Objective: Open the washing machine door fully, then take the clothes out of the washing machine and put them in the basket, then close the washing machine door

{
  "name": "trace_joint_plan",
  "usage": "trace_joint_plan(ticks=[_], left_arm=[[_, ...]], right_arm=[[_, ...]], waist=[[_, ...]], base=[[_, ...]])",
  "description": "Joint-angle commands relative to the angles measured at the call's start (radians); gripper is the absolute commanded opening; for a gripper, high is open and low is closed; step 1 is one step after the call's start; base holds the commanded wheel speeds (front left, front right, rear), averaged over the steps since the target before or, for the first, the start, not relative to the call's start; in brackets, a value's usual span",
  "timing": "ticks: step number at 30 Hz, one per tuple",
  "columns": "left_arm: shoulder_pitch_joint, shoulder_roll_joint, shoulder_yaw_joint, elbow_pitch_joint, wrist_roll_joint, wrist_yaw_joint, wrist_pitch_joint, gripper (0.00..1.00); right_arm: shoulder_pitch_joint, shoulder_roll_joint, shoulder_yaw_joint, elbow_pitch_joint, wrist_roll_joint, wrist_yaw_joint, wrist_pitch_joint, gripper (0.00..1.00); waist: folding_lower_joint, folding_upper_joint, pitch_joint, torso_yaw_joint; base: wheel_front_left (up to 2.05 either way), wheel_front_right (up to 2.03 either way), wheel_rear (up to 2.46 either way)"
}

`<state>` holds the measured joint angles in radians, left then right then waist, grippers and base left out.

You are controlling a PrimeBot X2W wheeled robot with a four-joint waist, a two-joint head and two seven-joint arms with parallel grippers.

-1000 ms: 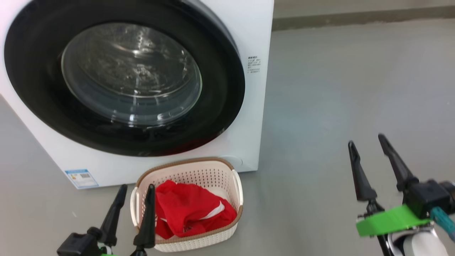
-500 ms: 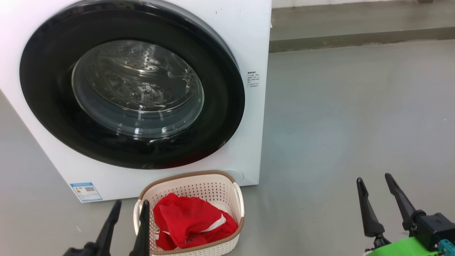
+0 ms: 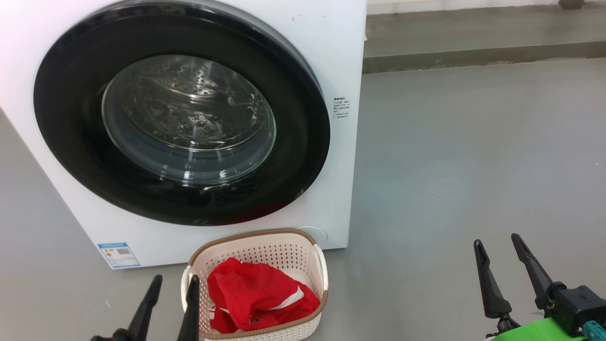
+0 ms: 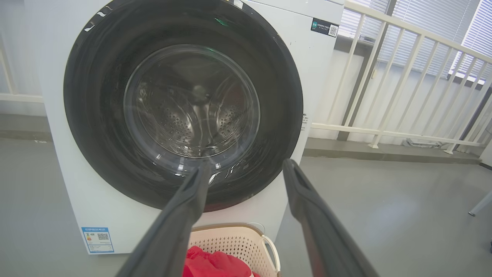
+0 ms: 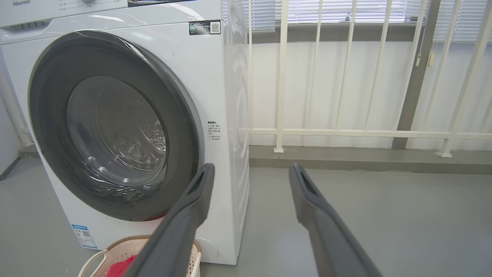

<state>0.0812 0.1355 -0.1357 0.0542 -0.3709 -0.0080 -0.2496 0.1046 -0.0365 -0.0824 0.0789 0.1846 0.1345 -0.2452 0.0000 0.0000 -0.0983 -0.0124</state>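
Both jaws gape empty; the basket [image 3: 255, 233] lies broadside before the shut washing machine door [image 3: 189, 118].

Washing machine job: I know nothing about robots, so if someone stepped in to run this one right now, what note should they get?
Left gripper: open, empty, by the left end of the basket.
Right gripper: open, empty, above the floor, right of the washing machine.
Clothes: red bundle lying in the basket, which stands before the machine.
Washing machine door: looks shut; no clothes seen through its glass.
Done: apparently all steps. Left: confirm the door latched.
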Motion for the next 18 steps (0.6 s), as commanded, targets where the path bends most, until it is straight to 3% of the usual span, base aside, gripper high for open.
trace_joint_plan(ticks=[1,2,7,14,18], left_arm=[[-0.029,0.012,0.031,-0.025,-0.003,0.005,-0.011,1.00],[0.000,0.000,0.000,0.000,-0.004,0.000,0.002,0.00],[0.022,-0.021,-0.007,0.068,-0.007,0.000,0.004,0.00],[0.010,-0.025,0.008,0.075,-0.076,-0.007,0.025,0.00],[0.003,-0.027,0.016,0.079,-0.115,-0.011,0.036,0.00]], right_arm=[[-0.010,-0.014,0.020,-0.030,0.004,-0.004,0.001,1.00],[0.000,0.000,-0.001,0.000,0.000,0.000,0.000,0.00],[0.028,0.017,0.001,0.071,0.002,0.000,0.000,0.00],[0.015,0.015,-0.002,0.076,0.082,0.000,0.021,0.00],[0.007,0.014,-0.002,0.079,0.128,0.000,0.032,0.00]], waist=[[0.0000,0.0000,0.002,0.004],[0.0000,0.0000,0.002,0.003],[0.0000,0.0000,0.002,0.004],[0.0023,0.0000,0.005,0.004],[0.0002,0.0000,0.010,0.004]], base=[[0.00,0.00,0.00],[0.00,0.00,0.00],[0.00,0.00,0.00],[0.00,0.00,0.00],[0.00,0.00,0.00]])
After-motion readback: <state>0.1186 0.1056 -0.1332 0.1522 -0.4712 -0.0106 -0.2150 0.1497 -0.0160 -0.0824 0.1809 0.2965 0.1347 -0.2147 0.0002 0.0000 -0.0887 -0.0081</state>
